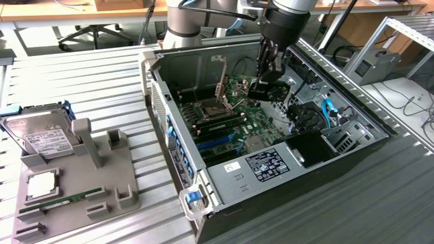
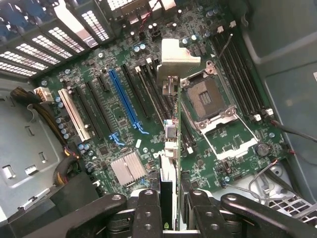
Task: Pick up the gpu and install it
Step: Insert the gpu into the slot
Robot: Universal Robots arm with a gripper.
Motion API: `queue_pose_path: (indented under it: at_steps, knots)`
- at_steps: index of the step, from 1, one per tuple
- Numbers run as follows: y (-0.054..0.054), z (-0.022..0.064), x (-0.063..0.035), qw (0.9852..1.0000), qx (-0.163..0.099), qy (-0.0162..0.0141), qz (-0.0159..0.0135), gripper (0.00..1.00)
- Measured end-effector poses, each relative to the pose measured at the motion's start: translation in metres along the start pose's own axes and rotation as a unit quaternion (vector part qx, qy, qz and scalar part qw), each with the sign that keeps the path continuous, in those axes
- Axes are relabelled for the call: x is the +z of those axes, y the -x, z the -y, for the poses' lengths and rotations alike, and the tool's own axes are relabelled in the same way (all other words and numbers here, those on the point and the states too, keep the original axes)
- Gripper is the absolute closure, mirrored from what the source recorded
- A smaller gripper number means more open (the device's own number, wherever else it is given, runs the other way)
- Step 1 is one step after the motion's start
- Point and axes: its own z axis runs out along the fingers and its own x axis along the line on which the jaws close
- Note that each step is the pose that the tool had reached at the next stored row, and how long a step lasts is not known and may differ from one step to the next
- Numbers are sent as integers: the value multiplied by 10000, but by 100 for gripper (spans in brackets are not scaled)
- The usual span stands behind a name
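My gripper (image 1: 269, 80) is shut on the gpu (image 1: 269, 92), a dark card with a fan, and holds it inside the open computer case (image 1: 237, 173), a little above the green motherboard (image 1: 234, 119). In the wrist view the gpu (image 2: 171, 148) hangs edge-on between my fingers (image 2: 148, 208), its silver bracket (image 2: 176, 59) at the far end. It hovers over the black expansion slots (image 2: 148, 91) between the blue slot (image 2: 126, 99) and the open CPU socket (image 2: 205, 96), and does not touch the board.
The case lies open on a slatted metal table (image 1: 81, 76). At the exterior view's left a grey holder (image 1: 88, 178) carries a hard drive (image 1: 40, 134), a CPU (image 1: 42, 185) and a RAM stick (image 1: 61, 201). Blue cables (image 1: 329, 112) and a drive bay (image 1: 315, 145) stand beside the board.
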Motion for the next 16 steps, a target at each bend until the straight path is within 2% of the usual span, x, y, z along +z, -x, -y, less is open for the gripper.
queue_pose_path:
  at_steps: [16]
  knots:
    - [5,-2,0,9994,-356,-3,-5,74]
